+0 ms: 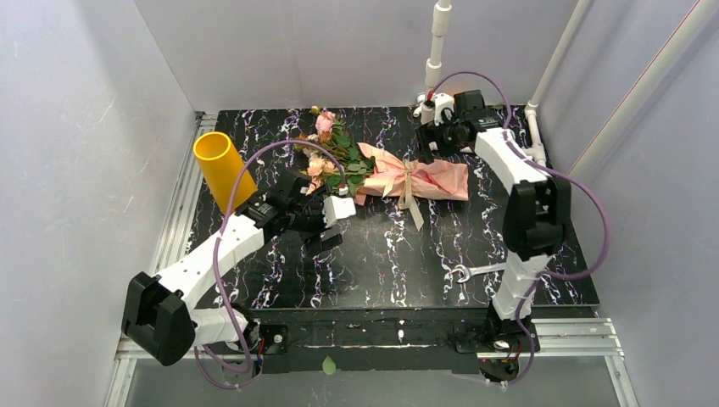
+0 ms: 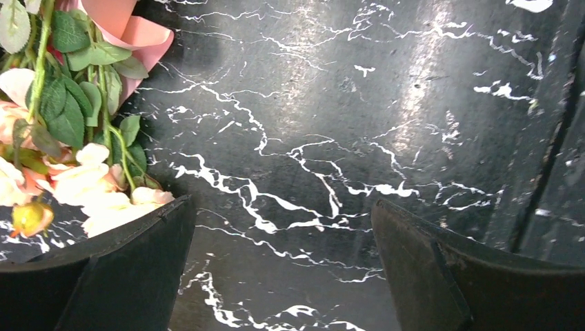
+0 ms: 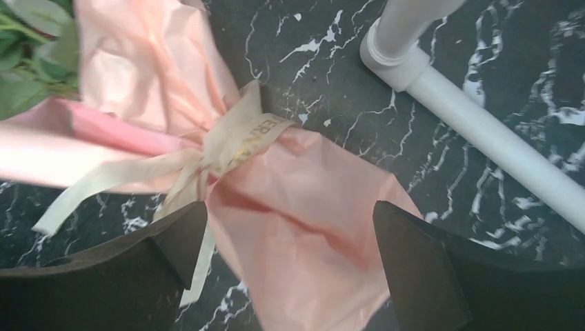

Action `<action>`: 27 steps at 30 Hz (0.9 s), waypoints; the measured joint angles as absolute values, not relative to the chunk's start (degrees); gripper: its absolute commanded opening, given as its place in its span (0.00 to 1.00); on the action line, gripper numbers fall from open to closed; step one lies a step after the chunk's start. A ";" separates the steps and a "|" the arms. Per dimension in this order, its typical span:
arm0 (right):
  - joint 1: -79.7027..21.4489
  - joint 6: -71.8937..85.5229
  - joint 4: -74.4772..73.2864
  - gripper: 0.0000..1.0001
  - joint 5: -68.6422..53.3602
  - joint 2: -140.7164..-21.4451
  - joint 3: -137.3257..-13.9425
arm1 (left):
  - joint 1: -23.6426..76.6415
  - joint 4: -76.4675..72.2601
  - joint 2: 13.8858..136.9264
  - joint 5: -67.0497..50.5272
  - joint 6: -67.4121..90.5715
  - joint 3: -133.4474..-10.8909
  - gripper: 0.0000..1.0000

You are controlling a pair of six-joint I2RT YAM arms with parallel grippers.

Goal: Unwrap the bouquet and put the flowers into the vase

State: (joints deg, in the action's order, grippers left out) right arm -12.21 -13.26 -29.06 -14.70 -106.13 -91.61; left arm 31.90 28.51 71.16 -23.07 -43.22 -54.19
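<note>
Both hands gape empty; bouquet [image 1: 381,174] lies left-to-right, blooms [image 2: 90,186] just beside left hand [image 2: 283,221], ribbon [image 3: 241,134] nearest right hand [image 3: 286,227].

Overhead and close wrist views, bouquet [image 1: 383,170] in all

Bouquet [image 1: 386,170] lies wrapped and tied mid-counter [image 1: 381,263], blooms pointing left. Yellow vase [image 1: 222,165] at left edge. Left gripper [image 1: 332,225] just beside blooms, jaws apart.
</note>
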 measured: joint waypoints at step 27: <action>-23.97 -15.25 -43.86 0.92 -33.93 -90.54 -65.01 | 32.38 23.70 65.43 -19.79 -25.43 -51.00 0.98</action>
State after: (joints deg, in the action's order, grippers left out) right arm -23.97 -15.25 -43.86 -33.93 -90.54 -65.01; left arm 32.38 23.70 65.43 -19.79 -25.43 -51.00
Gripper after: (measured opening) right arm 0.920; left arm 0.981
